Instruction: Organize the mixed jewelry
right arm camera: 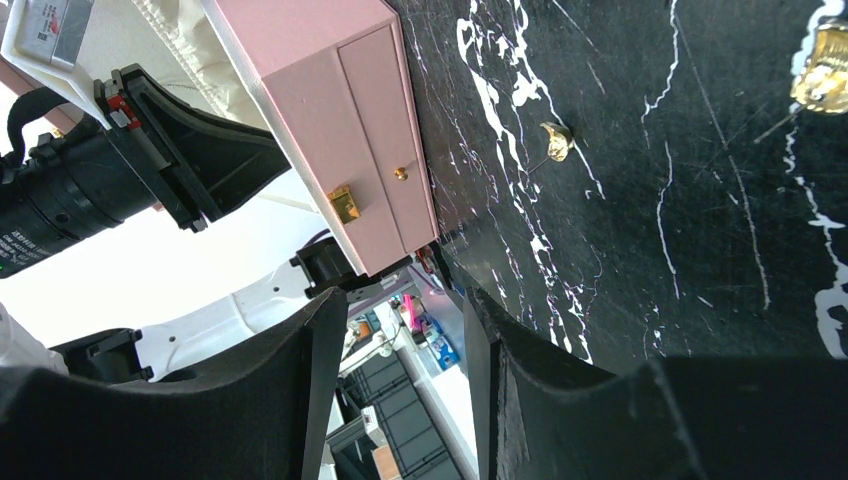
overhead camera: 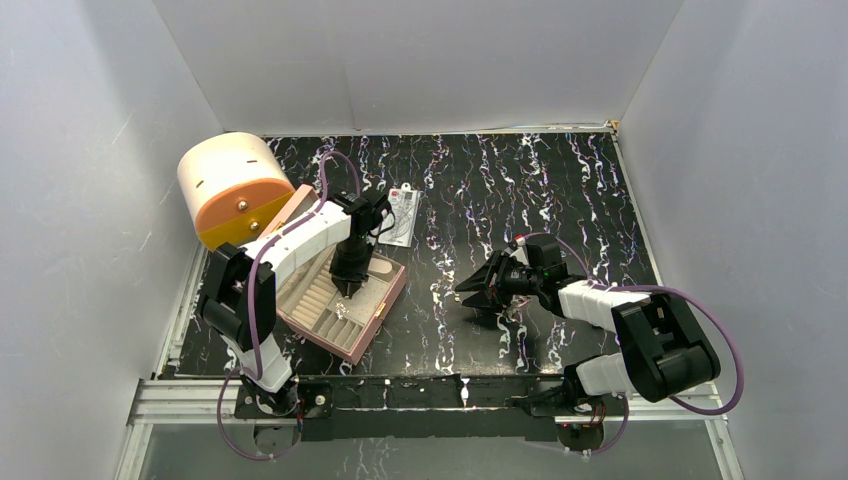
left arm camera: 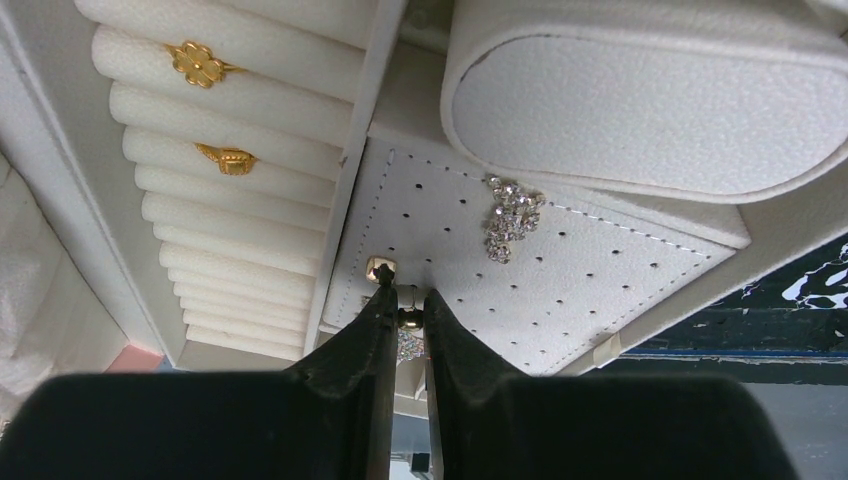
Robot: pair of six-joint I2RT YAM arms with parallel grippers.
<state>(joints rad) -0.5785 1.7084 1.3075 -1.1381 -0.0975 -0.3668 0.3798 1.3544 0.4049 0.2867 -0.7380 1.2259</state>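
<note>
The left pincer point(left arm camera: 405, 296) is hanging inside the open pink box point(overhead camera: 383, 312) and is pinching a small gold stud point(left arm camera: 409, 319) between its nearly closed fingertips, directly over the near edge of the white perforated pad point(left arm camera: 580, 280). A second gold stud point(left arm camera: 380, 266) is sitting on that pad, just beside the tip of the left finger. A crystal cluster point(left arm camera: 512, 220) is lying farther up the pad, apart from the pincer. A flower-shaped piece point(left arm camera: 198, 63) and a smaller gold piece point(left arm camera: 228, 158) are resting in the ring rolls point(left arm camera: 250, 250), well apart from the fingertips. The right pincer point(right arm camera: 405, 300) is hovering over the black marbled counter point(right arm camera: 700, 250) to the right of the box, its jaws standing wide and holding nothing. A loose gold stud point(right arm camera: 555, 140) is lying on the counter ahead of its fingertips, not between them. Another gold item point(right arm camera: 825, 75) is showing only partly at the edge of the right wrist view.
</note>
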